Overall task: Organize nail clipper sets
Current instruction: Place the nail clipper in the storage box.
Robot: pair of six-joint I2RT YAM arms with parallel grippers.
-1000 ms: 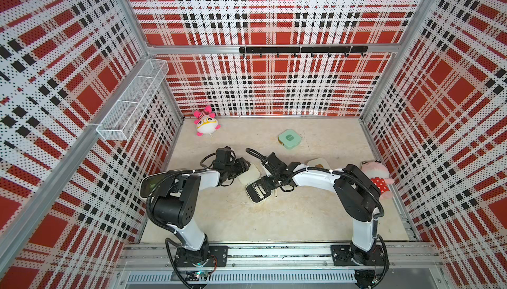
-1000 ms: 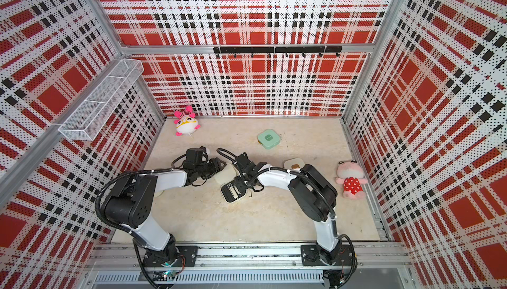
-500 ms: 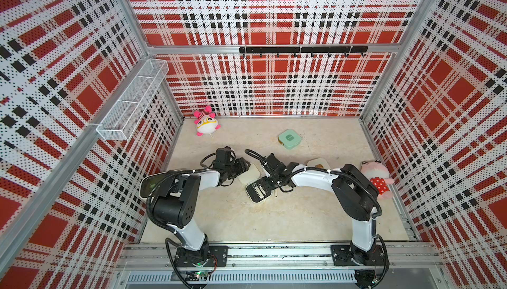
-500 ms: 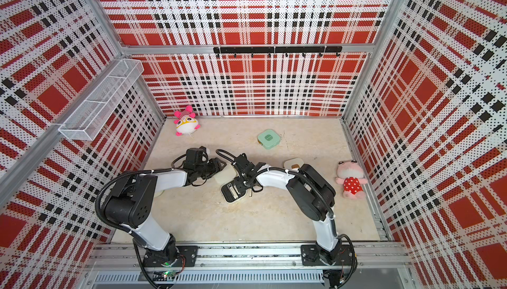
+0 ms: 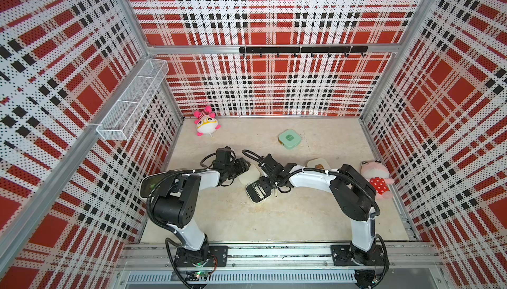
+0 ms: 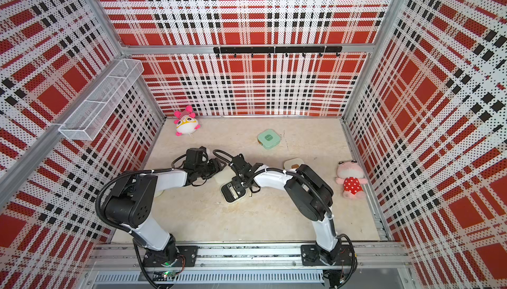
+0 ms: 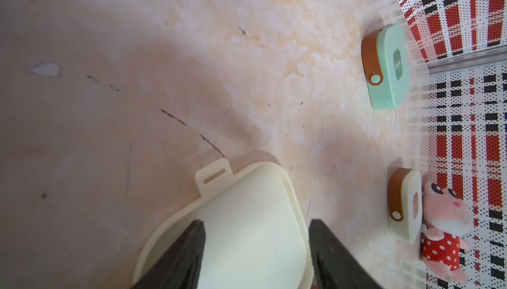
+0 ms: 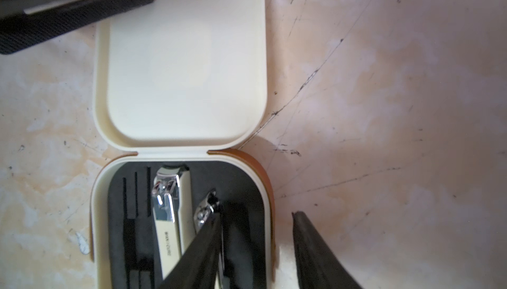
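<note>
Red-and-black plaid walls (image 5: pixel 274 13) box in a beige marbled counter (image 5: pixel 247 219), and things are spread out over it. The open cream case (image 5: pixel 253 190) lies flat there, with its lid (image 8: pixel 186 62) swung right back onto the counter and its black tray (image 8: pixel 241 180) facing up. In the right wrist view a big silver-and-cream clipper (image 8: pixel 167 213) is seated in the tray. A smaller silver clipper (image 8: pixel 204 208) is right beside it, lying at a slant to it.

The right fingers (image 8: pixel 197 254) are spread. One comes down over the tray with its tip on the smaller clipper, and its partner sits outside the case wall over bare counter. So they straddle the strap side of the case and aren't pinching anything.

The left fingers (image 7: pixel 186 254) are at the lid end and are apart too. One rests on the lid's inside face and one is just outside its rim, with a wide stretch of bare lid between them, so no pinch there either.

The mint green case (image 5: pixel 289 139) sits closed toward the back, well apart from both arms, with its brown strap snapped. The closed cream case (image 5: pixel 318 163) is partly hidden behind the right arm, near a pink plush in a red dotted dress (image 5: pixel 377 176). A second plush, pink and white (image 5: pixel 206 123), sits in the back left corner.
</note>
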